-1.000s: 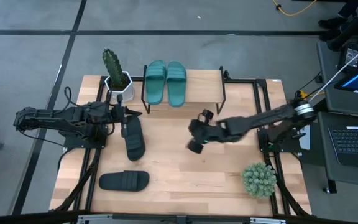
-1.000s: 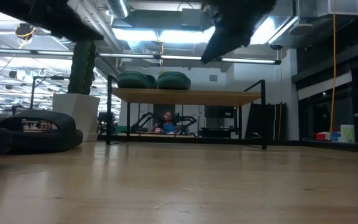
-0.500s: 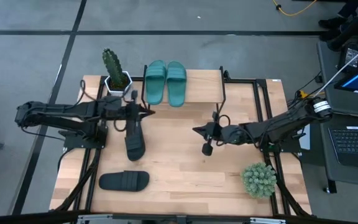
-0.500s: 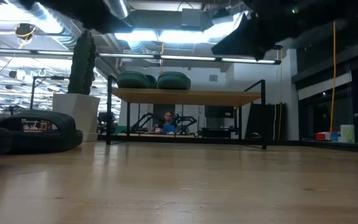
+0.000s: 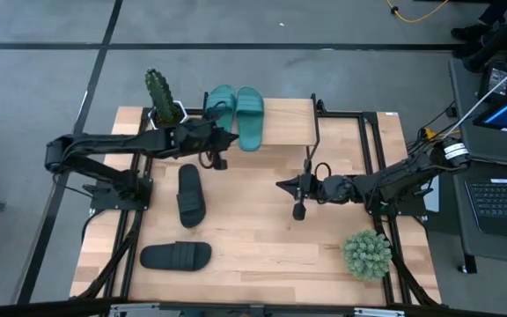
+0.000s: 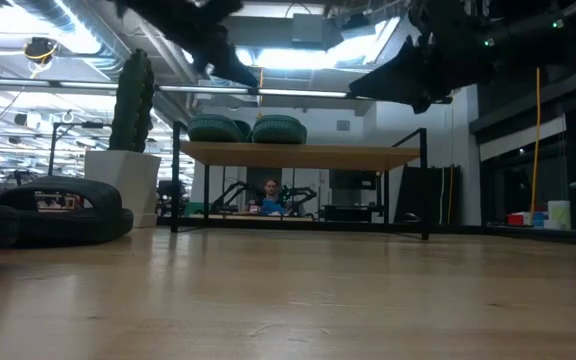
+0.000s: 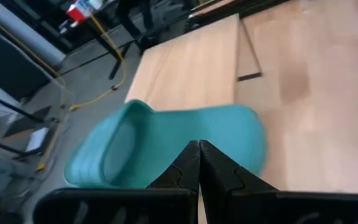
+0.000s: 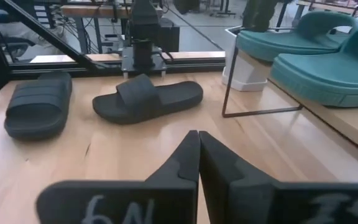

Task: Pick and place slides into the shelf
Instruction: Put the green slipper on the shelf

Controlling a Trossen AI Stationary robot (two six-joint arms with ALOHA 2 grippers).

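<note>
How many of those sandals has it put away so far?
Two teal sandals already sit on the shelf. The left gripper is shut, empty, at one teal sandal's edge. The right gripper hangs shut and empty over mid-table. Two black sandals remain on the table.

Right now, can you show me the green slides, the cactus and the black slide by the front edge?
green slides (image 5: pixel 249 114): high view, on the strap of the right-hand one.
cactus (image 5: pixel 157 89): high view, on its green stem.
black slide by the front edge (image 5: pixel 176 256): high view, on its strap.
</note>
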